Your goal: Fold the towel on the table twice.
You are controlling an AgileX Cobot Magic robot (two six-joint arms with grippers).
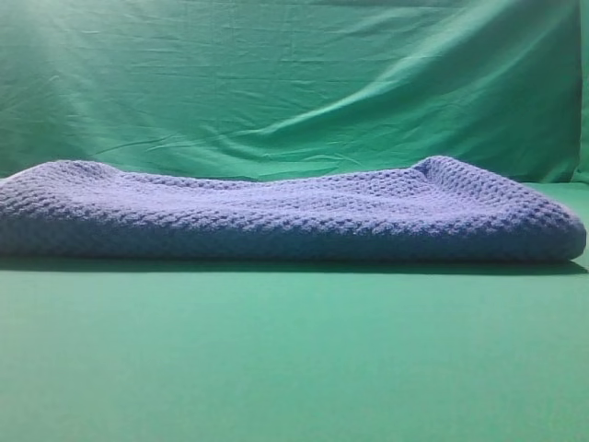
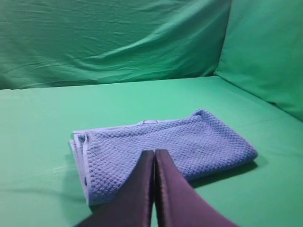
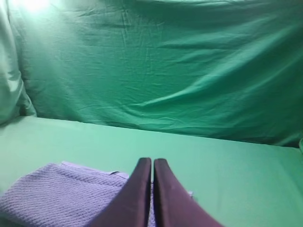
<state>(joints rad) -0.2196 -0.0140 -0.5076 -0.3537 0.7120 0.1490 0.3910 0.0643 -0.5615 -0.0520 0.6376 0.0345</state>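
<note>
Although the towel (image 2: 165, 151) already lies stacked in layers on the green tabletop (image 2: 42, 142), looking like a thick, compact bundle, I would not call it safe yet. The left claw (image 2: 154, 158) hangs just above its near edge, pressed fully shut and holding nothing; the right claw (image 3: 152, 165) is likewise shut and empty, raised over the towel's end. If either one dips or sweeps sideways, I think it could snag the bumpy weave and drag the top layer askew. The layered edges at one end look a little uneven, so a nudge there might spring the fold open.
</note>
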